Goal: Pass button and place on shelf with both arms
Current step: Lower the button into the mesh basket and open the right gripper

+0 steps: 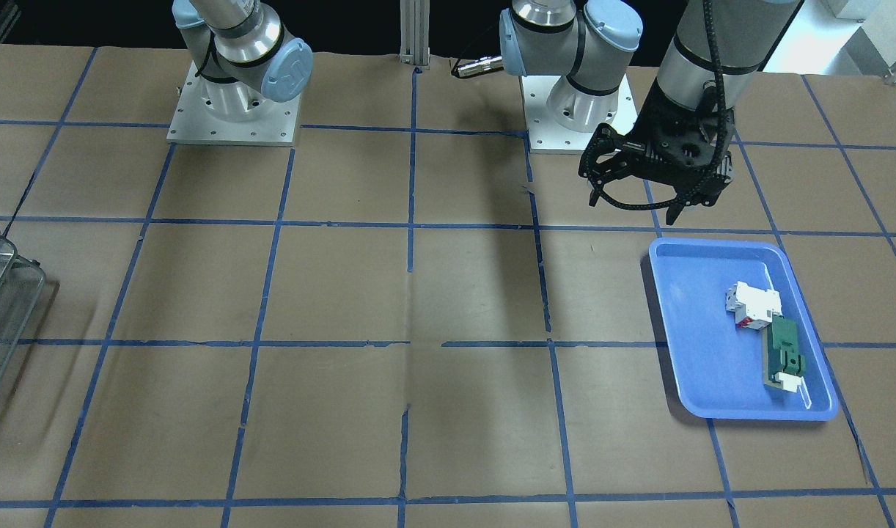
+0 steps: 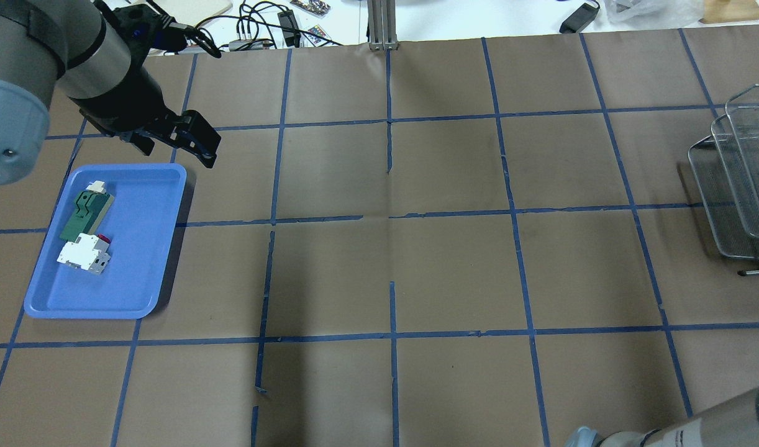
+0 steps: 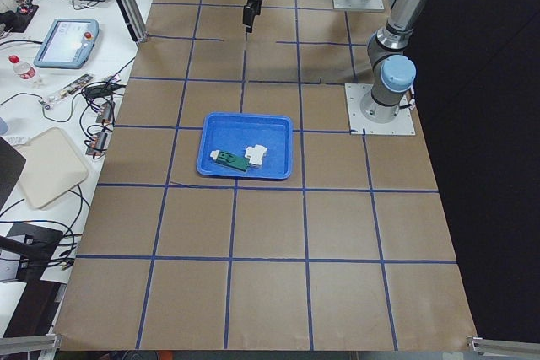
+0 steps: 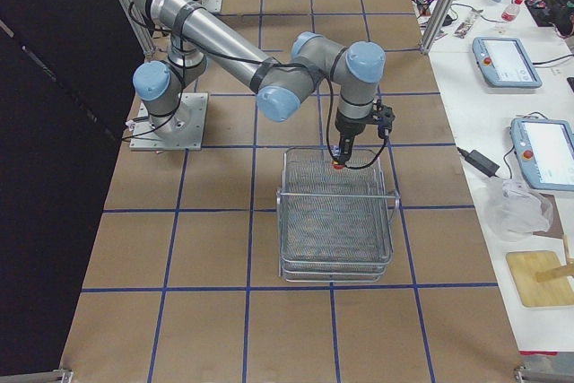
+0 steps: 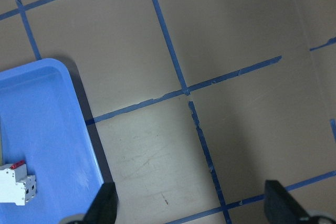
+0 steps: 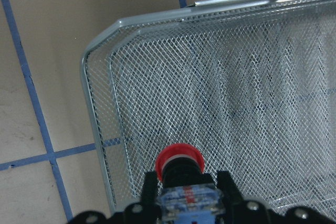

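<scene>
Placement is judged the step in hand. From the front, the left tool (image 1: 633,209) is seen spread and empty near the tray (image 1: 686,323). From the right side, the right tool (image 4: 342,153) is held over the shelf (image 4: 336,230). At the right wrist, the button (image 6: 181,162) is clamped, cap toward the mesh; it should be lowered close, inside the rim, before release.

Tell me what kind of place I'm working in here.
Most likely a robotics lab work cell: a table papered brown with a blue tape grid, a left arm and right arm bolted to it, and a side bench with control tablets and cables.
</scene>
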Motion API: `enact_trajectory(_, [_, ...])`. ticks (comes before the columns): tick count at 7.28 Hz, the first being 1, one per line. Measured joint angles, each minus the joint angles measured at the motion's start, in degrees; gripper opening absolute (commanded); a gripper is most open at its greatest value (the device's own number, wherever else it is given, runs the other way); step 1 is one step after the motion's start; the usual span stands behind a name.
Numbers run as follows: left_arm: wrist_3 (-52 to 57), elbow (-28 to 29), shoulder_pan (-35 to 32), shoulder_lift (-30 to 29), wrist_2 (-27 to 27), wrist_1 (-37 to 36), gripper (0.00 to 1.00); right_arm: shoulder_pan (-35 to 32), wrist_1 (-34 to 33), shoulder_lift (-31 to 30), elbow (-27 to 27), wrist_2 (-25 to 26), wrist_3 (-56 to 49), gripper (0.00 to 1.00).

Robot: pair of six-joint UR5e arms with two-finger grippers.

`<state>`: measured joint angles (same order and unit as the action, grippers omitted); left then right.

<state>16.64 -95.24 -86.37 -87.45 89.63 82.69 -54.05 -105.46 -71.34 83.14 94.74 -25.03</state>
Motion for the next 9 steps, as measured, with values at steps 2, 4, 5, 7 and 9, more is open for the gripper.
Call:
enact_trajectory(2, [-2.99,-0.07,0.20,0.53,0.01,0.24,1.00,0.00,0.15,0.15,0.09,0.07,0.13,0.58])
enact_trajectory(4, [-6.30,0.06,0.15,0.36,-0.32,0.14,1.00,0.26,0.46,0.44,0.16,0.21,0.14,0.62])
enact_trajectory(5, [-9.52,0.18,0.05,0.03,-0.53,0.02,1.00,0.70,0.64,0.58,0.17,0.27,0.08,0.85])
enact_trajectory(7, [-15.39,0.45,-0.26,-0.53,-0.59,0.13,1.00,1.21,1.15,0.39,0.03,0.35,-0.07,1.00])
enact_trajectory(9, [-17.72,0.35,-0.43,-0.68,-0.69,-0.07,1.00,1.14,3.33,-0.89,-0.60,0.28,-0.25,1.00])
